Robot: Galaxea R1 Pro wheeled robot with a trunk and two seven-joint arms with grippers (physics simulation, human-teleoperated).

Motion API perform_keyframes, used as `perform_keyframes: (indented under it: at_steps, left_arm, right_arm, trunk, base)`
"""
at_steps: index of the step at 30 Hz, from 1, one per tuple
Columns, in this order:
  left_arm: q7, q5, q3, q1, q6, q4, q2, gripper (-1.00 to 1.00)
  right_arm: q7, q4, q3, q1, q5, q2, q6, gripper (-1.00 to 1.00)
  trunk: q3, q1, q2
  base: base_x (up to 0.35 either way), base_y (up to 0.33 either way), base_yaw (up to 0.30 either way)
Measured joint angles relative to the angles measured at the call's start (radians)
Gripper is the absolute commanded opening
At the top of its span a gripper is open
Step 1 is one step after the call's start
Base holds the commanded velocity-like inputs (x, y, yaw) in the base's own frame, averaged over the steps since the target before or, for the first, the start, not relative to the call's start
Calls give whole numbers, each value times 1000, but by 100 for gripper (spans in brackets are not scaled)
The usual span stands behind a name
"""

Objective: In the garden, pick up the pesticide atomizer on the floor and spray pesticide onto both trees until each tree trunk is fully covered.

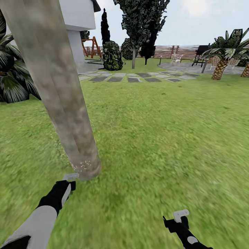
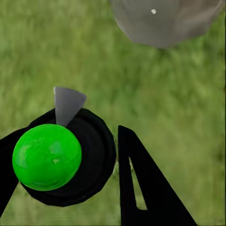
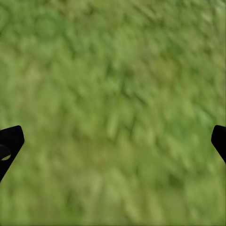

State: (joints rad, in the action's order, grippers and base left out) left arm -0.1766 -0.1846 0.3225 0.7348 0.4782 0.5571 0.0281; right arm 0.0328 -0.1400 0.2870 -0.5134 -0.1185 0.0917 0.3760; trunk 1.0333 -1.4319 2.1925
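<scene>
The left gripper [image 1: 65,188] hangs low over the lawn [image 1: 166,145], its jaws closed around the pesticide atomizer [image 2: 59,157] — in the left wrist view a black round body with a bright green ball top sits between the black fingers [image 2: 141,188], and a grey wedge-shaped nozzle [image 2: 67,104] points away from them toward the base of the tree trunk [image 2: 165,21]. In the head view the pale nozzle tip lies just ahead of these jaws, close to the foot of the thick mottled grey-brown tree trunk [image 1: 58,93], which rises steeply and leans toward the upper left. A small scatter of white pesticide specks [image 1: 82,165] sits on the bark just above the ground, right in front of the nozzle; one white speck also shows on the trunk in the left wrist view.

The right gripper [image 1: 180,221] hovers over bare grass well to the right of the trunk — its jaws stand wide apart and hold nothing.

Far beyond both jaws lie grey paving slabs [image 1: 138,76], a second tree [image 1: 138,24], a palm [image 1: 224,55] and the slatted fence [image 1: 173,52].
</scene>
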Motion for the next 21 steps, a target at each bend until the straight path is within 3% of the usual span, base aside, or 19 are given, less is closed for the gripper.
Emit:
perform_keyframes:
  at_steps: [4,6,7,8,10,12,15,16,18,19,20,21]
  left_arm:
    - [1,-5,-56,26,21,3,-13,-100]
    - [2,-14,-67,48,31,2,4,-100]
    - [3,-17,-68,50,36,2,16,-100]
    - [3,-15,-68,53,44,1,52,-100]
    - [5,-15,-69,54,50,2,99,-100]
    - [6,-1,-72,54,49,1,91,-100]
    - [5,0,-99,67,50,3,27,-100]
    - [5,-8,-100,73,52,2,27,-100]
    - [5,-11,-101,81,54,2,44,-100]
    - [5,-14,-100,83,56,2,69,-100]
    - [7,-10,-98,84,62,2,109,-100]
    - [18,-4,-100,83,63,2,121,-100]
  right_arm:
    - [0,0,0,0,0,0,-1,100]
    - [0,0,0,0,0,0,-1,100]
    - [0,0,0,0,0,0,0,100]
    - [0,0,0,0,0,0,-1,100]
    - [0,0,0,0,0,0,0,100]
    - [0,0,0,0,0,0,0,100]
    - [0,0,0,0,0,0,0,100]
    - [0,0,0,0,0,0,0,100]
    - [0,0,0,0,0,0,0,100]
    - [0,0,0,0,0,0,0,100]
    - [0,0,0,0,0,0,0,100]
    - [0,0,0,0,0,0,0,100]
  trunk:
    - [0,0,0]
    - [0,0,0]
    - [0,0,0]
    - [0,0,0]
    - [0,0,0]
    - [0,0,0]
    - [0,0,0]
    - [0,0,0]
    - [0,0,0]
    - [0,0,0]
    - [0,0,0]
    - [0,0,0]
  base:
    - [0,0,0]
    - [0,0,0]
    - [0,0,0]
    - [0,0,0]
    - [0,0,0]
    - [0,0,0]
    - [0,0,0]
    - [0,0,0]
    - [0,0,0]
    - [0,0,0]
    - [0,0,0]
    - [0,0,0]
